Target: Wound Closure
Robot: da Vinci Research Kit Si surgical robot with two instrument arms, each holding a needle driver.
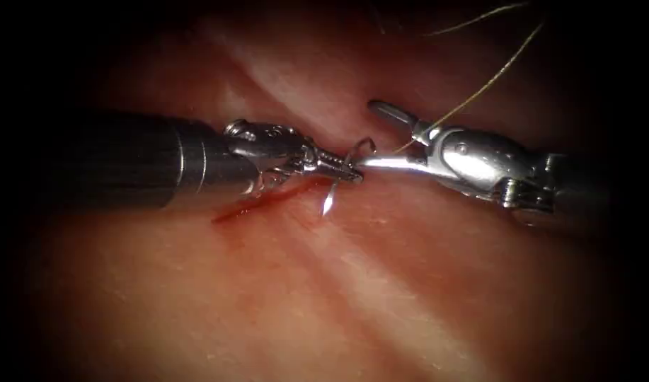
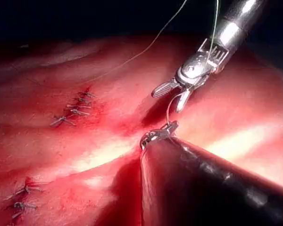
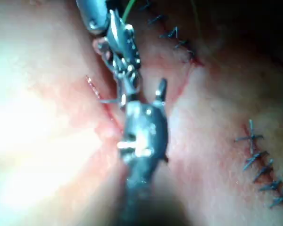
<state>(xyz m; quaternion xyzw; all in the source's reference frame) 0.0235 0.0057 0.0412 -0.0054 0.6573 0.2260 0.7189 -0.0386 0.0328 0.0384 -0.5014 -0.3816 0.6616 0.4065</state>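
The left tool [image 1: 347, 170] reaches in from the left, its jaws shut on the curved needle [image 1: 332, 194] near mid-curve. The needle's point hangs free just above the tissue [image 1: 381, 283], beside the cut [image 1: 257, 204]. Its tail arcs up between the open jaws of the right tool [image 1: 367, 136], which hold nothing. The thread [image 1: 480, 90] runs from the tail up to the right. In the left wrist view the left tool [image 2: 158, 134] holds the thin needle [image 2: 168, 110] below the open right tool [image 2: 172, 97]. The right wrist view shows the right tool [image 3: 141, 96] facing the left tool [image 3: 125, 77].
Red fluid [image 1: 232, 212] streaks the cut under the left tool. Finished stitches [image 2: 73, 112] lie farther along the wound, with more stitches [image 2: 22, 200] nearby. Another row of stitches [image 3: 259, 162] is seen in the right wrist view. Thread [image 2: 146, 47] trails over the tissue.
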